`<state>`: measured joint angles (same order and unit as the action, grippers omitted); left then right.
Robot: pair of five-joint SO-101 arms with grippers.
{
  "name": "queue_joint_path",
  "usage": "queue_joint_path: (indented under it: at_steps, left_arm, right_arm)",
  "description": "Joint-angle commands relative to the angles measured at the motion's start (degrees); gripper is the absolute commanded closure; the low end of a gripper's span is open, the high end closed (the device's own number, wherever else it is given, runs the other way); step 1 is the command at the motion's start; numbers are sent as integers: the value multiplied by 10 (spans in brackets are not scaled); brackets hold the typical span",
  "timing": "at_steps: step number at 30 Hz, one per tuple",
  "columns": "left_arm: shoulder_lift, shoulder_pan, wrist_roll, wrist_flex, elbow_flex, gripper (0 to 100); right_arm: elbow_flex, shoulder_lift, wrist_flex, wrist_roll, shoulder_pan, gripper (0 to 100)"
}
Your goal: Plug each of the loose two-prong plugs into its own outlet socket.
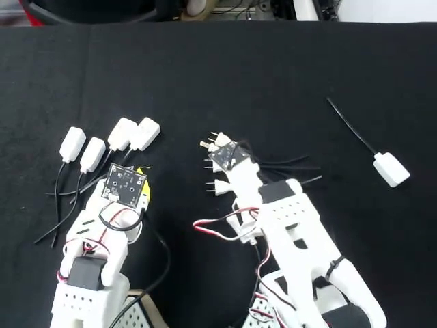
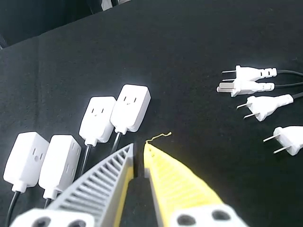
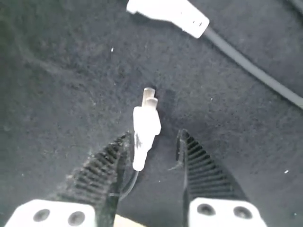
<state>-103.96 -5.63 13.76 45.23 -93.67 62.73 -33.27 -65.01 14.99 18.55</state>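
Observation:
Several white outlet sockets lie on the black cloth, two close together (image 2: 131, 107) (image 2: 97, 119) and two more beside them (image 2: 59, 161) (image 2: 26, 156). My left gripper (image 2: 137, 152) is shut and empty, its tips just short of the nearest socket. Several loose two-prong plugs (image 2: 265, 105) lie off to the side, and they also show near the table's middle (image 1: 213, 186). My right gripper (image 3: 153, 138) is open low over the cloth. One white plug (image 3: 146, 127) lies between its fingers, close to one finger, prongs pointing away. Another plug (image 3: 170, 12) lies just beyond.
A fifth socket (image 1: 390, 169) with a thin black cable lies alone at the right. Black cables (image 1: 65, 205) trail from the sockets beside the left arm (image 1: 95, 239). The plugs' cables show just beyond the right arm's wrist. Open black cloth stretches across the far half of the table.

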Motion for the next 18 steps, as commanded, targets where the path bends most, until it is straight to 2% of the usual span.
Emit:
queue_joint_path:
  at_steps: [1, 18]
  left_arm:
    - [-4, 2, 4, -11, 7, 948]
    - [-4, 2, 4, -11, 0, 948]
  right_arm:
    - [16, -12, 26, -11, 1, 841]
    - [53, -11, 90, -11, -2, 845]
